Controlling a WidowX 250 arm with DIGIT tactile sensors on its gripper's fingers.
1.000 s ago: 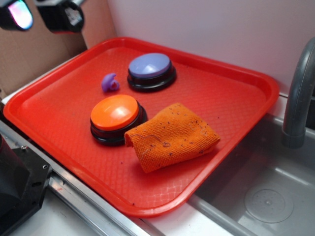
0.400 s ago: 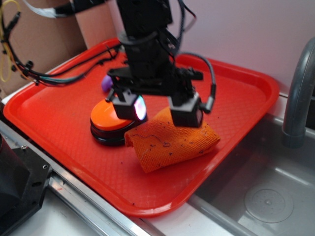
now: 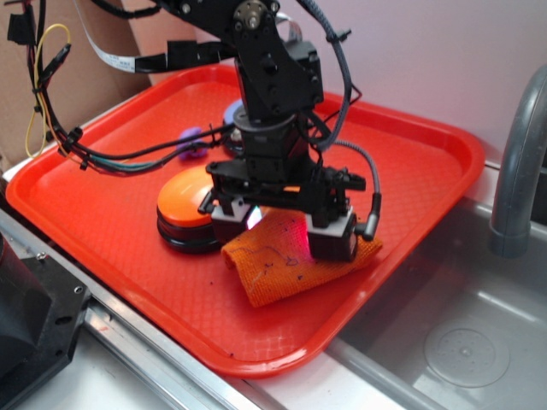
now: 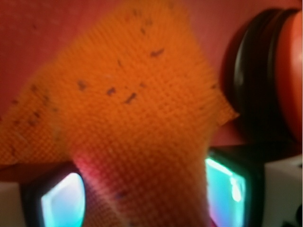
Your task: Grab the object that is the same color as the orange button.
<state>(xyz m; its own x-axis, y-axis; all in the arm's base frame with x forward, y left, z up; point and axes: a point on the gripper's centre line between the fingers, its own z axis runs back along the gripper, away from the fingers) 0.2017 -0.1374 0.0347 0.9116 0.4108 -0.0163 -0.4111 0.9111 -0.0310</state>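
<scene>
Fingers: two blocky pads with glowing faces, one (image 4: 64, 201) on each side of the folded orange microfibre cloth (image 3: 286, 260), set wide apart with the fabric filling the gap between them. Wrist view shows the cloth bunched up into that gap, dark specks plain on its weave; whether the pads are pressing it fully cannot be told, but contact looks made on both sides.

The gripper (image 3: 286, 232) stands nearly vertical over the cloth's far half. That top-down pose suits a soft, flat thing: pinching a ridge of fabric gives purchase where a side approach would only push it along.

Cloth lies on the red plastic tray (image 3: 419, 171), its left edge just beside the round glossy orange push button with black base (image 3: 184, 201). Judged risk: the left pad sits close to that button and could nudge it on lift.

Farther back, partly hidden by the arm, a purple-topped button (image 3: 231, 113) and a small purple plastic piece (image 3: 190, 137). Wrong colour, left alone.

Right of the tray, a grey sink basin (image 3: 461, 342) and grey faucet (image 3: 521, 162).
</scene>
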